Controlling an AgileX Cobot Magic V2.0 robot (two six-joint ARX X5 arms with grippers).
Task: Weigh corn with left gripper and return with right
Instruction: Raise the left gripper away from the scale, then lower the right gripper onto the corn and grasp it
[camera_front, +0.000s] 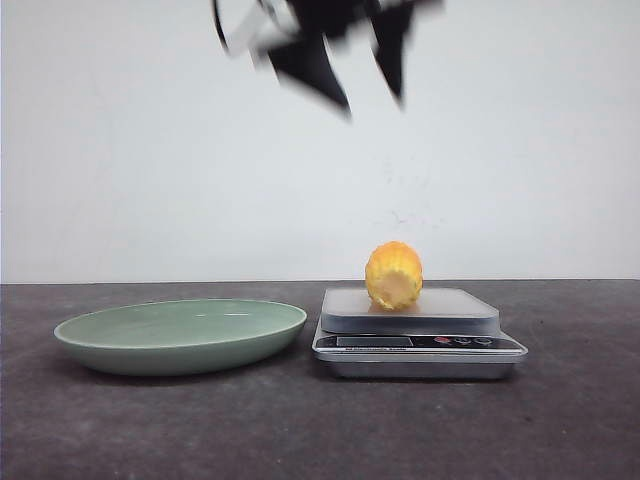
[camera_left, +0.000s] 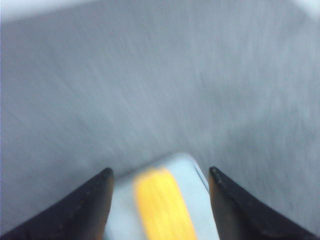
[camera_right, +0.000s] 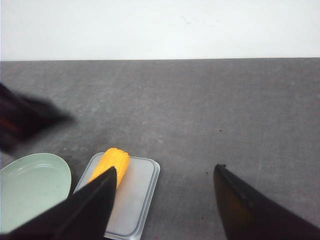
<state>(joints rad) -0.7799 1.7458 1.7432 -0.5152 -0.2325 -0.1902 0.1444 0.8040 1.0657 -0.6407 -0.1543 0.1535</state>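
Note:
The corn (camera_front: 393, 275) lies on the grey platform of a kitchen scale (camera_front: 420, 345), its paler cut end facing the camera. My left gripper (camera_front: 372, 104) is open, empty and motion-blurred high above the scale. In the left wrist view its fingers stand wide apart (camera_left: 160, 171) with the corn (camera_left: 162, 205) on the scale below between them. My right gripper (camera_right: 165, 169) is open and empty, high over the table to the right of the scale. The corn (camera_right: 114, 161) shows partly behind one of its fingers. The right gripper is out of the front view.
A pale green plate (camera_front: 180, 335) sits empty on the dark table left of the scale, also in the right wrist view (camera_right: 30, 185). The blurred left arm (camera_right: 25, 122) shows in the right wrist view. A white wall stands behind.

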